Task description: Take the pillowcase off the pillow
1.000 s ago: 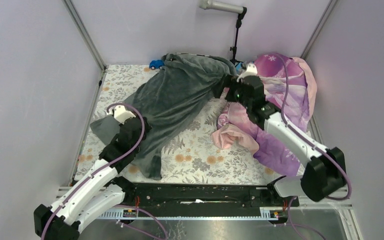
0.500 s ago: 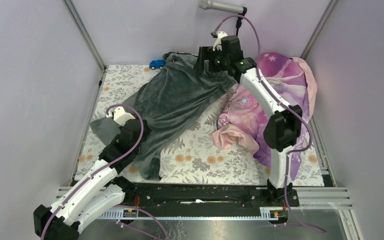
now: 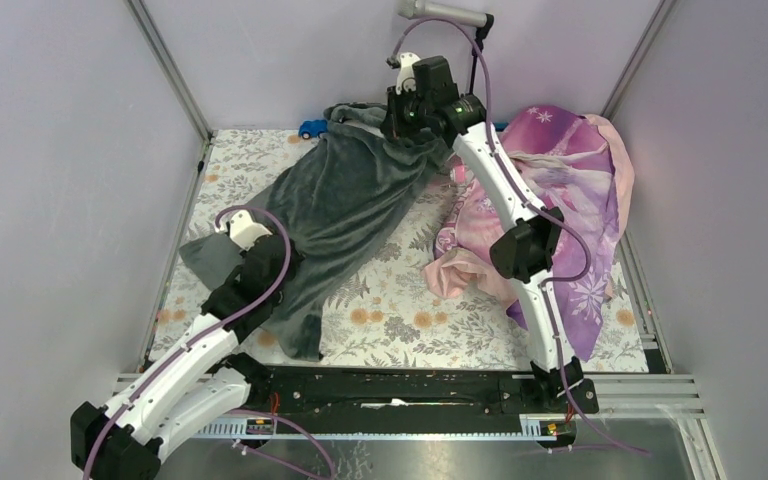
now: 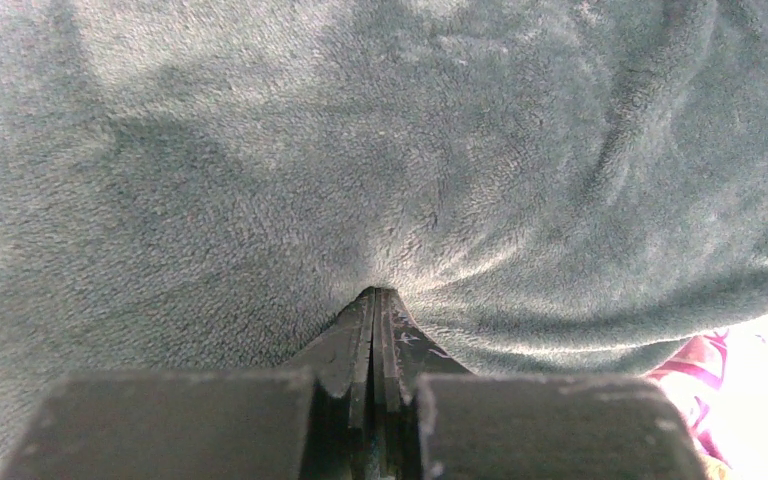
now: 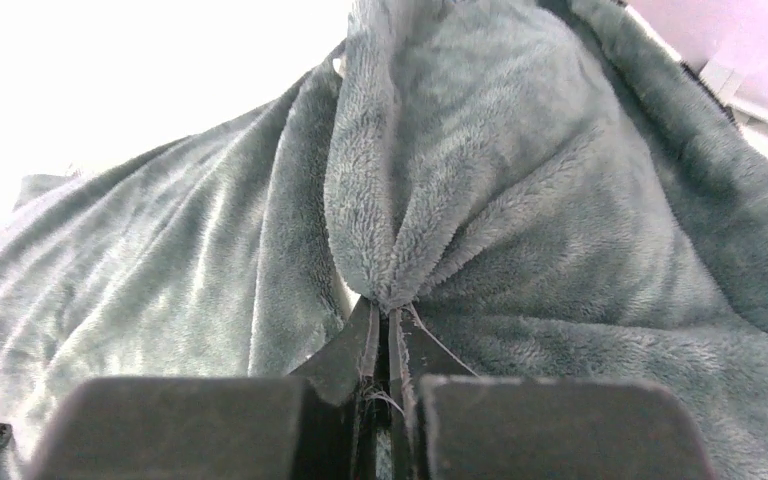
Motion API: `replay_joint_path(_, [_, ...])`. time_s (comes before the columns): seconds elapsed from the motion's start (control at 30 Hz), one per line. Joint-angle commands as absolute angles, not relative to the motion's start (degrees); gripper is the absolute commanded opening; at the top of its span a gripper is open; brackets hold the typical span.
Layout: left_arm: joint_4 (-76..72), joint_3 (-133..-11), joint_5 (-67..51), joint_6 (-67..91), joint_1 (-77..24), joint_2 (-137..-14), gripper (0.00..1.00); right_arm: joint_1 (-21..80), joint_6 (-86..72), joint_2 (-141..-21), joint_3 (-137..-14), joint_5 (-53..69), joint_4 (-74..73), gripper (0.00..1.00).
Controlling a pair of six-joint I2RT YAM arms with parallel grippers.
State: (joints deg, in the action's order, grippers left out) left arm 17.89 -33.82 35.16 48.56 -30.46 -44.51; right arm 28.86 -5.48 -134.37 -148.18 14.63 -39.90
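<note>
the pillowcase (image 3: 350, 200) lies stretched over the worktop (image 3: 400, 315). one end is bunched just beside the blue toy car (image 3: 312, 128), and the other end is well apart from the car, on my near side. both sets of jaws have hold of it. the left jaws are fully shut, with a small fold of fleece nipped between the fingers (image 4: 345, 345) at the end far from the car. the right jaws are shut on a peaked tuck of the same fleece at the end near the car. i see no white pillow in any view, so i cannot tell whether it is inside the sack.

that is my first worry: with both grips on the outer cloth at opposite ends, pulling them apart would only draw the sack taut, and nothing would slide out. i also cannot tell whether either pinch has caught one layer or two. a two-layer pinch near the car would clamp that end shut.

both bites are thin and the plush looks slippery, so a sharp tug could strip the cloth from the fingers. the right arm looks close to full stretch, which leaves little travel. dragging the cloth could sweep the car off, or snag the princess-print fabric (image 3: 580, 170) lying well apart from the car.
</note>
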Motion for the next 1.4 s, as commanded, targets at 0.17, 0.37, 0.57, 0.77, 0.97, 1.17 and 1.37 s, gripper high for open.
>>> replay_joint_path(0.17, [20.3,-36.12,38.22,48.14,-29.18,-46.32,0.0,32.15,-9.04,-125.22,-151.15,20.16,-29.23,0.0])
replay_joint_path(0.37, [20.39,-36.51,38.95,47.73,-29.18,-45.28,0.0,34.22,-8.36,-117.64,-147.8,20.68,-34.49,0.0])
replay_joint_path(0.57, [25.67,-37.66,49.7,52.82,-28.82,-43.4,0.0,38.73,-9.66,-106.6,-125.57,20.58,-32.63,0.0])
replay_joint_path(0.77, [24.44,-40.96,53.58,53.51,-23.54,-46.9,0.02,47.01,-13.48,-95.7,-99.75,20.9,-20.67,0.0])
replay_joint_path(0.97, [21.28,-47.23,53.5,51.16,-16.64,-54.1,0.44,52.46,-17.22,-88.89,-79.59,20.93,-14.72,0.65])
replay_joint_path(1.17, [12.12,-46.8,41.55,41.98,-17.27,-50.99,0.9,50.08,-16.34,-80.94,-76.28,-0.98,-20.38,1.0])
replay_joint_path(1.37, [11.36,-49.43,41.77,34.11,-27.01,-49.4,0.93,30.98,-26.08,-73.9,-65.67,8.28,-13.25,1.0])
